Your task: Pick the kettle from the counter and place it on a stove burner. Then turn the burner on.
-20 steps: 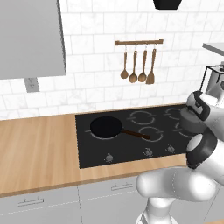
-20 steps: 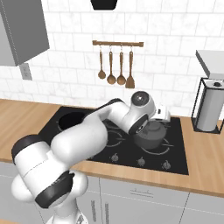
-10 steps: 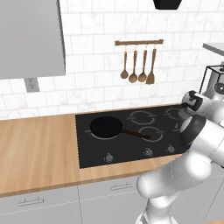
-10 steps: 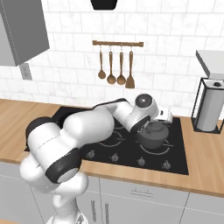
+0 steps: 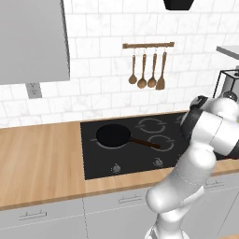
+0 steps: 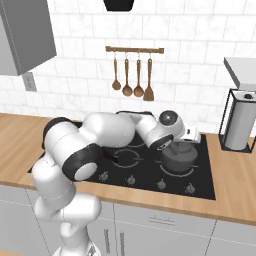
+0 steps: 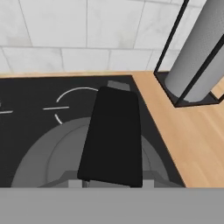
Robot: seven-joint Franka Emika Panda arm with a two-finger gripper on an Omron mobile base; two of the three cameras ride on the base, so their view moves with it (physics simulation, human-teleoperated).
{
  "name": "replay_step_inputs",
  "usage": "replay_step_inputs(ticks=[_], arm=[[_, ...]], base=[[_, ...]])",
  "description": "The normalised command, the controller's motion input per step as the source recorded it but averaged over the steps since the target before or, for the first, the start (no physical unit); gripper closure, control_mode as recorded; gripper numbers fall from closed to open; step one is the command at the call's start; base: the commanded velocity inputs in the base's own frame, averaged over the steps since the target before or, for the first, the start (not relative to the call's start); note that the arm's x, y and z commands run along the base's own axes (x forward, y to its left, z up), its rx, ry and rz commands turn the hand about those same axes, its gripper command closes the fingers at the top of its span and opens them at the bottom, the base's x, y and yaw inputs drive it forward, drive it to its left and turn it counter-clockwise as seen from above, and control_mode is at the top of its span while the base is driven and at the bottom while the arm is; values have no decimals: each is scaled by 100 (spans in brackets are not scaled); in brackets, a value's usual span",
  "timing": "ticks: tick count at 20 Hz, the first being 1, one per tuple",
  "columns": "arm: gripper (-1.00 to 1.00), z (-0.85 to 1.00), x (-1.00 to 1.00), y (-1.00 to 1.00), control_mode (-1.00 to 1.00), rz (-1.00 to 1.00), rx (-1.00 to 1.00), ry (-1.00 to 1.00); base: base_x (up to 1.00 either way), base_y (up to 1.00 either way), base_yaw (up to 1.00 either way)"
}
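Note:
The dark grey kettle [image 6: 177, 159] is at the front right stove burner [image 6: 172, 173] of the black cooktop [image 6: 206, 181]; I cannot tell whether its base touches the glass. My gripper [image 6: 184, 144] is shut on the kettle's arched handle from above. In the hand view the handle's black sleeve [image 7: 113, 135] runs up the middle, with the kettle's grey body [image 7: 43, 155] below it and my fingertips on either side of the handle at the bottom. In the left base view my own arm hides the kettle. The wood counter [image 6: 236, 176] lies to the right of the cooktop.
A black frying pan [image 5: 113, 135] sits on the front left burner. Silver knobs [image 6: 131, 178] line the cooktop's front edge. A paper towel roll in a black wire stand [image 6: 239, 125] stands on the counter at the right. Wooden utensils [image 6: 132, 75] hang on the wall.
The kettle has come down a little over the front right burner, still in my grip. My elbow has risen and moved a little to the right in the right base view.

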Motion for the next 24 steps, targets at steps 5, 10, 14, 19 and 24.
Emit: replay_step_inputs(ticks=[5, 10, 14, 19, 24], arm=[[100, -14, 38, -3, -100, 0, 0, 5], [100, -19, 35, -16, -100, 0, 0, 5], [100, -24, 19, -10, -100, 0, 0, 5], [100, -51, 0, 12, -100, -8, 0, 0], [-100, -59, 0, 55, -100, -20, 0, 0]], base=[[0, 0, 0], [0, 0, 0], [0, 0, 0], [0, 0, 0], [0, 0, 0]])
